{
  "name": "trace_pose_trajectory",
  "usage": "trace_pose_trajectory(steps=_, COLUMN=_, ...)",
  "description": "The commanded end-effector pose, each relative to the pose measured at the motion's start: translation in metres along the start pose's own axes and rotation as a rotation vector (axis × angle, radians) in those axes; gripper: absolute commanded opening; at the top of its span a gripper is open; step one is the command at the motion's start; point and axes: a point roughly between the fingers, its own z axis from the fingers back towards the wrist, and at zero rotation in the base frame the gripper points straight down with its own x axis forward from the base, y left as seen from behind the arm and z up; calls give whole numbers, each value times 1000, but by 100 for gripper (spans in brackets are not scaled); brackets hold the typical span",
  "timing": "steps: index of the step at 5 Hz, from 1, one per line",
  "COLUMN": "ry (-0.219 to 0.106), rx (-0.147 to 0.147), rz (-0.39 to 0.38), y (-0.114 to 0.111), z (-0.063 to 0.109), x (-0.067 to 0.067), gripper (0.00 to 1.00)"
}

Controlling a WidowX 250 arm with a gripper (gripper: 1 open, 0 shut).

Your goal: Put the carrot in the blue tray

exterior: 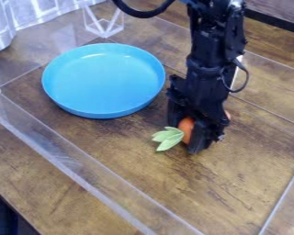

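Note:
The carrot (184,127) shows as a small orange patch between the black fingers, with its pale green leaves (169,139) sticking out to the left just over the wood. My gripper (190,130) points straight down and is shut on the carrot, low over the table. The blue tray (103,78) is a round shallow dish lying up and to the left of the gripper, its near rim a short gap from the fingers. Nothing lies inside the tray.
The wooden table (100,184) has clear plastic barrier strips (63,147) crossing it diagonally. A clear wire-like stand (104,20) sits behind the tray. The black arm (213,37) rises from the gripper to the top edge.

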Motion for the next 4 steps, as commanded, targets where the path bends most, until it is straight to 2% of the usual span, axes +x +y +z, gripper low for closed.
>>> trace_pose_trajectory(steps=1, ry=-57, rx=8, rz=-16, y=-1, z=17, x=12, gripper=0)
trace_pose_trajectory(steps=4, ry=-61, rx=39, rz=-30, y=3, z=41, x=7, gripper=0)
